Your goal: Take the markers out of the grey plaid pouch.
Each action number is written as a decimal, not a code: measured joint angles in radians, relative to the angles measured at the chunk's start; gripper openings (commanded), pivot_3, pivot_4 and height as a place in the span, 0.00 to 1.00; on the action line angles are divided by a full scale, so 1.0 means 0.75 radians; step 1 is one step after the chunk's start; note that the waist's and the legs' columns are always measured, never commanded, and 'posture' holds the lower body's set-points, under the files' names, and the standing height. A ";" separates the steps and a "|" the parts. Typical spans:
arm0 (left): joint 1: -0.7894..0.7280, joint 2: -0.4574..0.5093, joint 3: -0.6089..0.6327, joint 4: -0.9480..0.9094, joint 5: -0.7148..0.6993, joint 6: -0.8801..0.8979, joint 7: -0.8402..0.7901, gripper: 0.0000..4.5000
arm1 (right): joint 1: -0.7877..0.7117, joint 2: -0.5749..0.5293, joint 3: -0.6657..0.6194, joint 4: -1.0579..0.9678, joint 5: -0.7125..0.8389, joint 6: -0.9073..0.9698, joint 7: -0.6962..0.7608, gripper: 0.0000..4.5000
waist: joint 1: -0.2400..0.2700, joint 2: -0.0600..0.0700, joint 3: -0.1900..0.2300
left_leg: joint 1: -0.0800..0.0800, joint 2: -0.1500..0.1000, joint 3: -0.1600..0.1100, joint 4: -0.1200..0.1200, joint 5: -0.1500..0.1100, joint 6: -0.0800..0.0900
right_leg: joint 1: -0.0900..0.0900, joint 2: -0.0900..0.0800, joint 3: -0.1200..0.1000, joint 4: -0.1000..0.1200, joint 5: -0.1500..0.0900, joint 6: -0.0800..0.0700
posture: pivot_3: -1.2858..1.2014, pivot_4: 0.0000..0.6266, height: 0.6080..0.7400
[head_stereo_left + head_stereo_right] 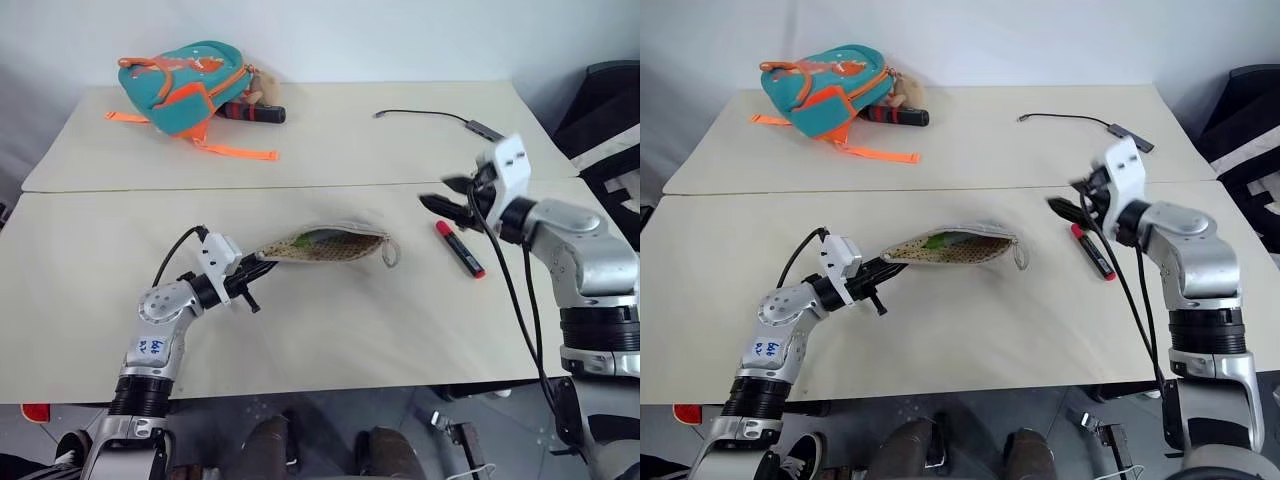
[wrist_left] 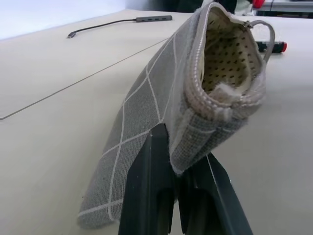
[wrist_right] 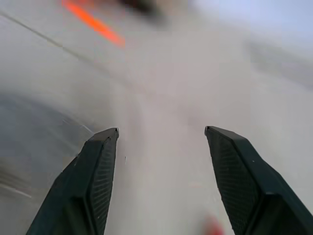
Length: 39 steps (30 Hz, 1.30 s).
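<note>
With our left gripper (image 2: 171, 196) clamping the grey plaid pouch (image 1: 325, 245) and right gripper (image 3: 161, 142) parted empty, we risk snagging the green marker (image 1: 320, 238) inside.

Left pincer (image 1: 883, 266) pinches grey plaid pouch (image 1: 952, 247); red marker (image 1: 1092, 250) on table (image 1: 970, 330).

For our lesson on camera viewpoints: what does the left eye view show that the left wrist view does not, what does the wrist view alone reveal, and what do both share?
Left eye view alone: the teal-and-orange backpack, the open right tool raised above the table, and a green marker peeking from the pouch. Left wrist view alone: the cream dotted lining up close and the zipper edge. Both: the grey plaid pouch pinched in the shut left tool, the red marker lying on the table, and the dark cable.
</note>
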<state>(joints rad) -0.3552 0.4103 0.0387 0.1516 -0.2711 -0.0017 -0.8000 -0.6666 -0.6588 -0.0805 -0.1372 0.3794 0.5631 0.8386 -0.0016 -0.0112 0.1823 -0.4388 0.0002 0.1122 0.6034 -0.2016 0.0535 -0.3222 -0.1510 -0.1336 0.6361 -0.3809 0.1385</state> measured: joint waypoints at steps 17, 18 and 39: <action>-0.075 -0.010 -0.066 -0.089 0.012 0.086 0.024 0.00 | 0.120 0.213 0.392 -0.192 -0.296 -0.284 -0.114 0.01 | 0.003 -0.001 0.000 | -0.001 -0.003 -0.002 0.003 0.001 0.001 | 0.000 -0.001 0.001 0.001 0.001 0.002 | 0.52 0.24 1.00; -0.075 -0.013 -0.065 -0.089 0.007 0.092 0.028 0.00 | 0.116 0.174 0.437 -0.169 -0.373 -0.349 -0.112 0.01 | 0.002 -0.001 0.000 | -0.001 -0.004 -0.002 0.003 0.001 0.001 | 0.000 -0.001 0.001 0.001 0.001 0.002 | 0.52 0.24 1.00; -0.020 -0.057 -0.100 -0.242 -0.077 0.305 -0.029 0.00 | -0.060 0.308 0.727 0.245 -1.121 -0.555 -0.362 0.27 | -0.005 -0.001 0.000 | -0.001 -0.002 -0.002 0.002 0.002 -0.001 | 0.000 0.002 0.003 0.001 0.001 0.001 | 0.52 0.24 1.00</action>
<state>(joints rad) -0.3705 0.3675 -0.0362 -0.0296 -0.3290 0.2270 -0.8220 -0.7116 -0.4275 0.4650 0.0465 -0.4612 0.1466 0.5675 -0.0057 -0.0119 0.1823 -0.4396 -0.0013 0.1106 0.6052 -0.2000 0.0524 -0.3221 -0.1494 -0.1312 0.6370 -0.3804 0.1393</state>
